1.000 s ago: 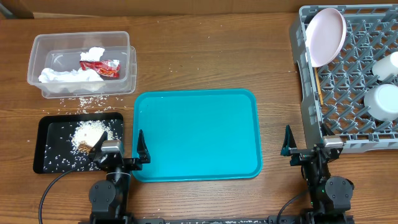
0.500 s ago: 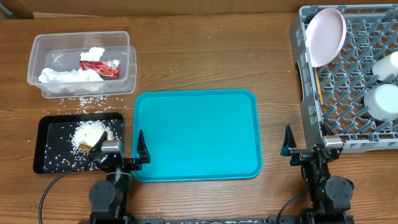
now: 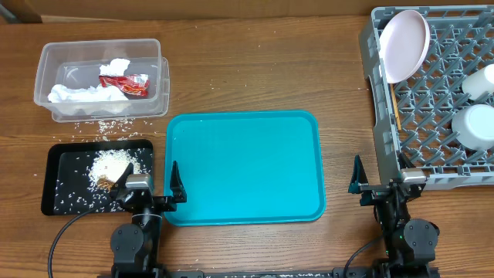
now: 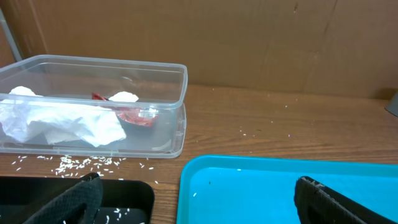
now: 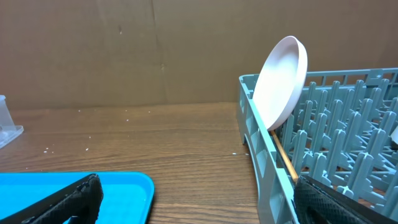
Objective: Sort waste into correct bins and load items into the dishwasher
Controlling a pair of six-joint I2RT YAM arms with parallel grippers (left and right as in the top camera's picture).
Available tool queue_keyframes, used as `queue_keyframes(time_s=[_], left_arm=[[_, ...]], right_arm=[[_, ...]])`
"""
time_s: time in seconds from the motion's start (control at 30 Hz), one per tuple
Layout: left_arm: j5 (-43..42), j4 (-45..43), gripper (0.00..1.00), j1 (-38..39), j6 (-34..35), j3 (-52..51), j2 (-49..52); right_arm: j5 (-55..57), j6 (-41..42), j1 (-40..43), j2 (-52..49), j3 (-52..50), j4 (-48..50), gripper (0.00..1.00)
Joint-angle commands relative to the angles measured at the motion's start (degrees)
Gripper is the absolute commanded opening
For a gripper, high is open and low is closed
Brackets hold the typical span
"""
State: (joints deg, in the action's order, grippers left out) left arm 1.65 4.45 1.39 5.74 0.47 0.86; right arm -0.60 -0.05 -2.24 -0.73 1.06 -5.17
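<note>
Surface: brown wooden surface [image 3: 255, 77] carrying all items.
Rack: large grey plastic lattice dish rack [image 3: 432, 108], right side of the overhead frame, cut by the edge.
Serving tray: turquoise rectangular plastic tray [image 3: 243, 166], centre, nothing on it.
Tub: clear rectangular plastic tub [image 3: 100, 44], upper left; holds paper and wrapper.
Black tray: shallow black rectangular tray [image 3: 65, 189], lower left, just below the tub.
Plate: white round plate [image 3: 405, 46], on edge, leaning in the rack's upper left corner.
Vessels: two white round vessels [image 3: 475, 127], at the rack's right edge; cup or bowl cannot be told.
Left end effector [image 3: 148, 185]: bottom left, beside the black tray; fingers spread wide, holding nothing.
Right end effector [image 3: 384, 185]: bottom right, at the rack's lower left corner; fingers spread wide, holding nothing.
Napkin: crumpled white paper napkin [image 3: 77, 94], inside the tub.
Wrapper: small red crinkled snack wrapper [image 3: 127, 81], in the tub, touching the napkin.
Rice: white rice heap [image 3: 112, 164] on the black tray, brownish at its lower edge; loose rice grains [image 3: 108, 127] on the surface between tub and tray.
Chopsticks: thin pale wooden chopsticks [image 5: 283, 158], along the rack's left wall below the plate.
</note>
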Motion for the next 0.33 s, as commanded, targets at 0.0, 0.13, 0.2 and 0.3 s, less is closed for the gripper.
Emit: queue_keyframes(time_s=[0.0, 0.13, 0.2, 0.3], left_arm=[[-0.66, -0.04, 1.00, -0.39, -1.07, -0.20, -0.61], [-0.66, -0.04, 1.00, -0.39, -1.07, -0.20, -0.61], [-0.66, -0.04, 1.00, -0.39, -1.05, -0.20, -0.61], [-0.66, -0.04, 1.00, -0.39, -1.07, -0.20, -0.61]], right_arm=[[0.52, -0.37, 0.22, 0.57, -0.59, 0.33, 1.00], [0.52, -0.37, 0.22, 0.57, -0.59, 0.33, 1.00], [0.52, -0.37, 0.22, 0.57, -0.59, 0.33, 1.00], [0.52, -0.37, 0.22, 0.57, -0.59, 0.33, 1.00]])
